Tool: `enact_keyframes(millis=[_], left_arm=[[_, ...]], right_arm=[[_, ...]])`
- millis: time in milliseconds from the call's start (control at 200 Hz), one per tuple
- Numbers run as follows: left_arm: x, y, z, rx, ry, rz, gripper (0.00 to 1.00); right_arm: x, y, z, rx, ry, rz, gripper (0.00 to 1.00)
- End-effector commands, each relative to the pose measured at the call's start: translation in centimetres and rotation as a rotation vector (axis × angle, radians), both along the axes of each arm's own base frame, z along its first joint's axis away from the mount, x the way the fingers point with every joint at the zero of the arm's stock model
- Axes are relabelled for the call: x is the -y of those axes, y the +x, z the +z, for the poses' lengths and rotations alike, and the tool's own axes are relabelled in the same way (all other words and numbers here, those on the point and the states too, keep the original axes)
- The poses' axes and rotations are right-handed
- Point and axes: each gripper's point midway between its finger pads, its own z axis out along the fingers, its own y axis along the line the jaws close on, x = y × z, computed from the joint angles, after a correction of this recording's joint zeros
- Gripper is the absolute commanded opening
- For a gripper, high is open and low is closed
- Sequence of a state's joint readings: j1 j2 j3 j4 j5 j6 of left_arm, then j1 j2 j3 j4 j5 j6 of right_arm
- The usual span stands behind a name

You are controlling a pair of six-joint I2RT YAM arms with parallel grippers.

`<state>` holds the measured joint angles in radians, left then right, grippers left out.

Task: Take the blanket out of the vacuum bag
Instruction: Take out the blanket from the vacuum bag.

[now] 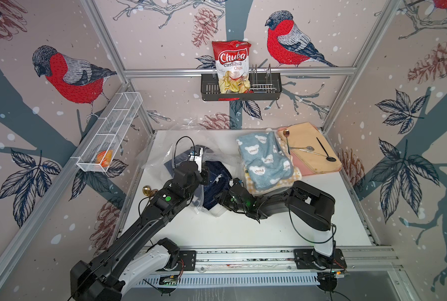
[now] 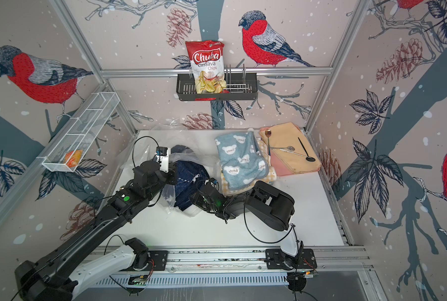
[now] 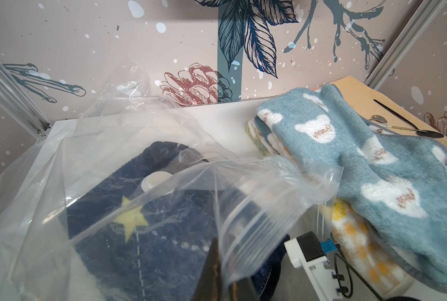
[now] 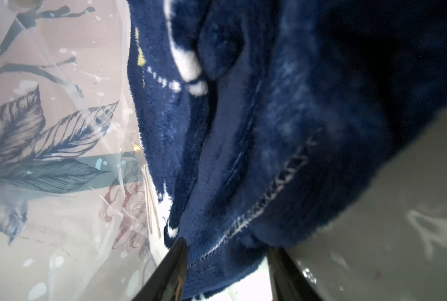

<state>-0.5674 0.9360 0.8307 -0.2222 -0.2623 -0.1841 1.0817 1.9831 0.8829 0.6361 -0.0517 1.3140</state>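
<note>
In both top views the vacuum bag (image 1: pixel 159 153) lies crumpled on the left rear of the white table (image 1: pixel 269 224). The navy blanket (image 2: pixel 191 179) is bunched at its near side, just beside a blue bear towel (image 1: pixel 266 161). The left arm (image 1: pixel 165 206) reaches over the bag, and the right arm (image 1: pixel 308 206) comes low across the table to the blanket's near edge. In the left wrist view the left gripper (image 3: pixel 225 268) is closed, pinching the bag's ribbed zip edge and holding it up off the blanket. Through the plastic show the blanket's yellow star (image 3: pixel 131 220) and the bag's round white cap (image 3: pixel 156 181). In the right wrist view the right gripper (image 4: pixel 226 245) has its jaws apart, and the blanket's stitched hem lies between the fingers (image 4: pixel 172 273). Clear plastic hangs to one side of the cloth.
</note>
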Motion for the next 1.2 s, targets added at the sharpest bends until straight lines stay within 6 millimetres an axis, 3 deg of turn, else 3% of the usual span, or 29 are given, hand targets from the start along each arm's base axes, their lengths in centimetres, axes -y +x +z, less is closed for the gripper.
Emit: enact_keyframes(millis=[0,155,245,445,605,720,910,986,1131,1196], left_arm=[[0.3,0.2,1.1,0.037,-0.023,-0.007,0.08],[0.3,0.2,1.2,0.040,-0.022,-0.008,0.08],[0.3,0.3,1.1,0.038,-0.021,-0.006,0.08],[0.4,0.3,0.9,0.032,-0.018,-0.008,0.08],[0.4,0.3,0.9,0.031,-0.018,-0.009,0.08],[0.4,0.3,0.9,0.032,-0.019,-0.009,0.08],[0.4,0.3,1.0,0.033,-0.020,-0.009,0.08],[0.5,0.3,1.0,0.033,-0.020,-0.012,0.08],[0.5,0.3,1.0,0.031,-0.021,-0.013,0.08],[0.5,0.3,1.0,0.032,-0.021,-0.014,0.08]], right_arm=[[0.0,0.0,-0.4,-0.040,0.009,-0.011,0.52],[-0.3,0.8,-0.5,-0.040,0.017,-0.021,0.52],[-0.6,1.6,-0.4,-0.029,0.028,-0.027,0.42],[-2.4,2.6,4.1,0.095,0.094,0.012,0.13],[-3.0,3.1,7.2,0.167,0.123,0.027,0.03],[-2.7,3.0,6.4,0.149,0.111,0.029,0.03],[-0.9,1.4,2.7,0.048,0.091,0.022,0.22],[-0.1,0.8,2.2,0.034,0.086,0.020,0.38],[1.1,0.0,1.7,0.007,0.096,0.005,0.58],[1.4,0.0,1.9,0.002,0.125,-0.012,0.63]])
